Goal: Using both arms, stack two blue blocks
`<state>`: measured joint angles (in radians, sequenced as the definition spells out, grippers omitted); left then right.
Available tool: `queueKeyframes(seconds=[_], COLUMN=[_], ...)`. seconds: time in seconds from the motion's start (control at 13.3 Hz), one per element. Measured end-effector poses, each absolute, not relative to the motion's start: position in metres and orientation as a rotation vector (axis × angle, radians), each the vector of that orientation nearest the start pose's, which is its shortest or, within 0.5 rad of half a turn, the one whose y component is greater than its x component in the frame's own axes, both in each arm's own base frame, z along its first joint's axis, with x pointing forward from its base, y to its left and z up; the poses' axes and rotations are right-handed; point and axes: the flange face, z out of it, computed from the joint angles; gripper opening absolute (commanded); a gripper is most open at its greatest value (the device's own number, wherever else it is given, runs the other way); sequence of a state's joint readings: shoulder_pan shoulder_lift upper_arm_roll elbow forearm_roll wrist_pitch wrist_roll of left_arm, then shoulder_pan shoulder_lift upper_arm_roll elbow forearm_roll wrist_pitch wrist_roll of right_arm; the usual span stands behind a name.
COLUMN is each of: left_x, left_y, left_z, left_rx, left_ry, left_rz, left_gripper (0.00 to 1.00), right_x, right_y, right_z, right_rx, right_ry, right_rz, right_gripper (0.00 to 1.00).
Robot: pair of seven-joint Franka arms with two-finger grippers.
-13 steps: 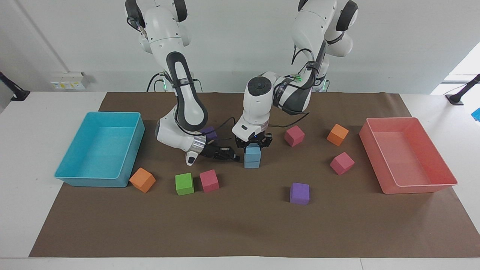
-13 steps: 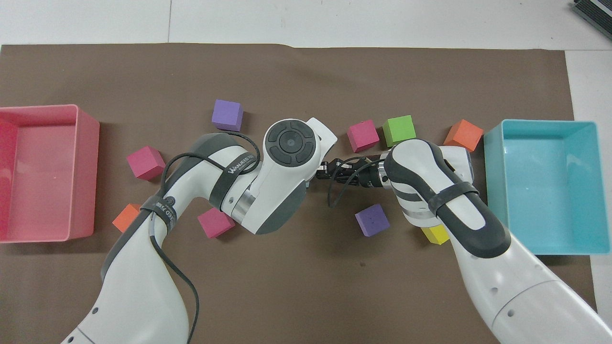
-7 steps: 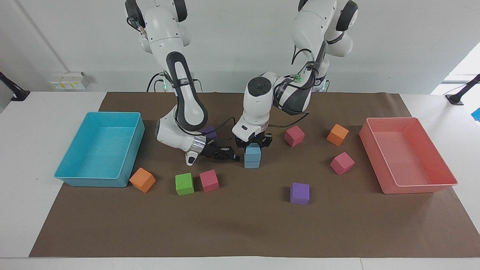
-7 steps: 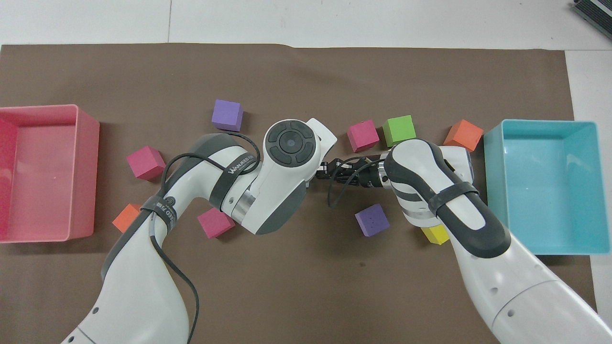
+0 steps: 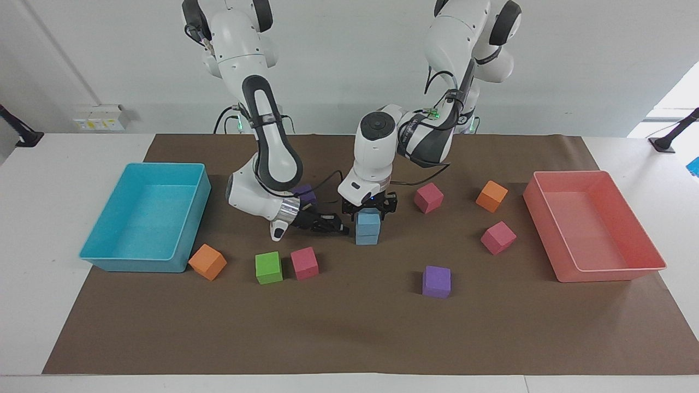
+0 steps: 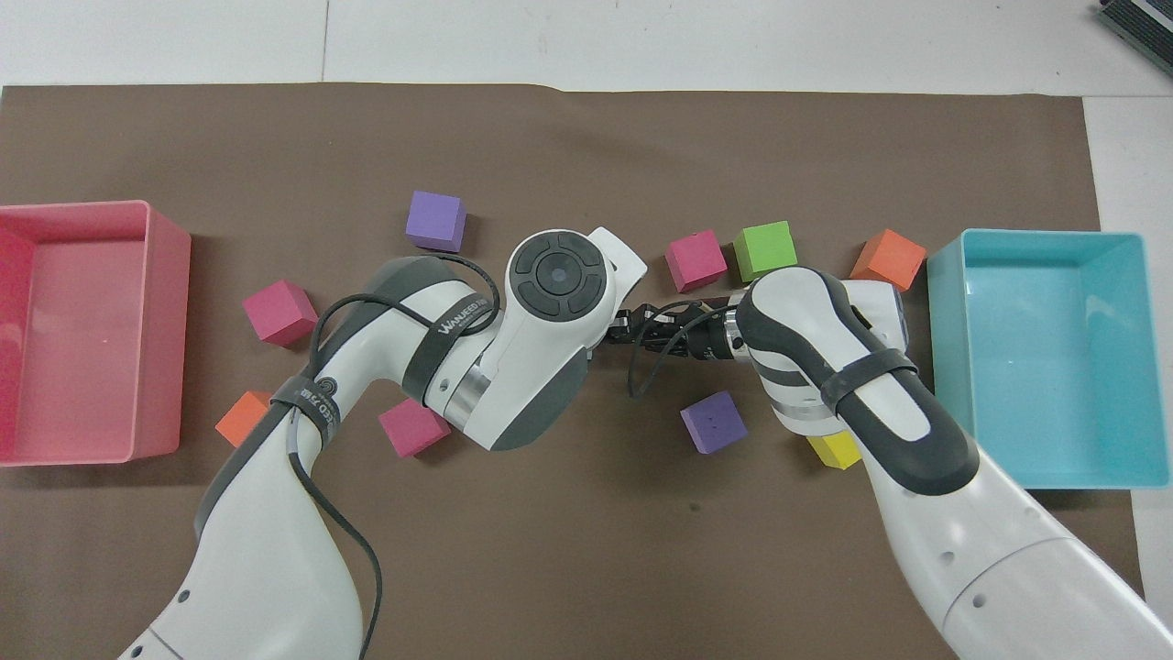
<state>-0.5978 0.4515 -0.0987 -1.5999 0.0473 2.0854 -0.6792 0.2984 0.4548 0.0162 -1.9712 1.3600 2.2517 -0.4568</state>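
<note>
facing view shows the two small matte sky-blue foam cubes (image 5: 367,227) already stacked, one squarely on the other, at the centre of the frame. the left gripper (image 5: 369,208) stands around the upper cube with jaws spread wide, so the release step looks in hand; next it should rise straight up. the right gripper (image 5: 339,229), jaws closed and empty, rests just beside the lower cube.

On my desk a turquoise tray (image 5: 144,224) sits at one end of the brown mat (image 5: 360,327), a pink tray (image 5: 592,226) at the other. Scattered cubes: orange (image 5: 207,261), green (image 5: 268,267), magenta (image 5: 304,263), purple (image 5: 436,281), perhaps a yellow one (image 6: 834,450).
</note>
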Motion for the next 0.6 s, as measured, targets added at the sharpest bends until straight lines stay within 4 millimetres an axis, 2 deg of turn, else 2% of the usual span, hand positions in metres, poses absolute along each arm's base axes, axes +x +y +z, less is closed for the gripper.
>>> queueKeyframes(seconds=[0.3,0.6], left_x=[0.531,0.534], left_y=[-0.429,-0.419], left_z=[0.387,0.424], left_rx=[-3.176,-3.198], left_ry=[0.043,0.013], left_rz=[-0.072,-0.146], left_gripper=[1.00,1.00], right_x=[0.574,0.575], right_y=[0.214,0.212], right_z=[0.239,0.239], right_rx=[-2.172,-2.176], right_ry=[0.285,0.248], right_rz=[0.083,0.059], right_gripper=[0.00,0.00])
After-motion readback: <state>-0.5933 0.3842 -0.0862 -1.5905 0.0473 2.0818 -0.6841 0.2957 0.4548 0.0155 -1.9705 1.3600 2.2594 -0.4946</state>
